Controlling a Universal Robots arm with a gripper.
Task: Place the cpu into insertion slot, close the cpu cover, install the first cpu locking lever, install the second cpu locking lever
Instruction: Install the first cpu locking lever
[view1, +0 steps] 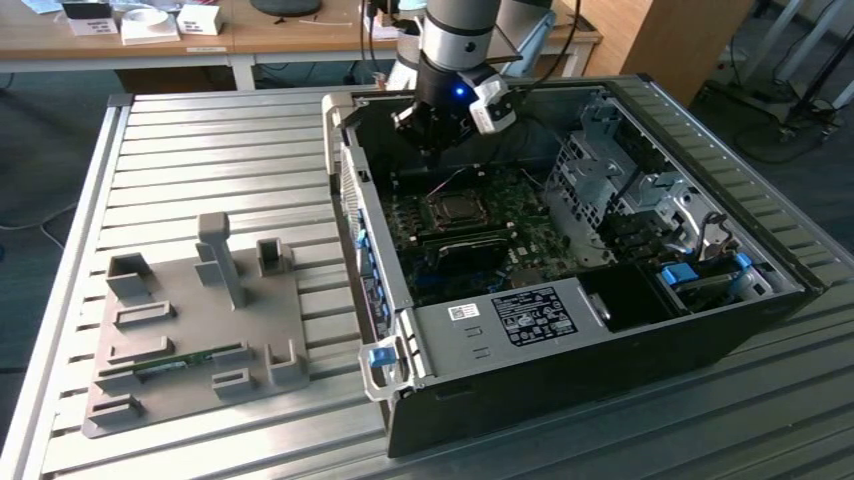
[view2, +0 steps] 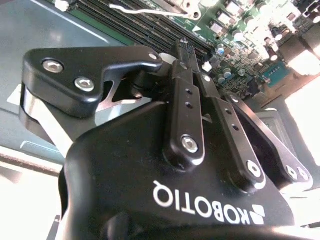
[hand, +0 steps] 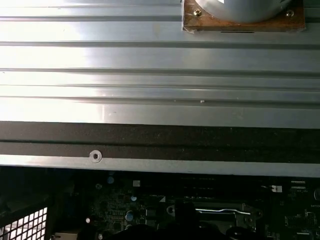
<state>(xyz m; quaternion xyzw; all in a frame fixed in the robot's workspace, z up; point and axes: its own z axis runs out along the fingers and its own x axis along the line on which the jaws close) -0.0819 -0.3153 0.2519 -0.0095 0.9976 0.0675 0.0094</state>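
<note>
Ribbed metal worktop (view1: 200, 140) carries an open computer case (view1: 561, 385), where the gripper (view1: 429, 148) hangs over the motherboard (view1: 514, 215) near the cpu cover (view1: 435, 211), its jaws shut on nothing.

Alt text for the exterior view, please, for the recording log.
The arm's gripper hangs inside an open computer case, near the motherboard's cpu socket. At the exterior view's left, a grey fixture plate lies on the ribbed metal table.
</note>
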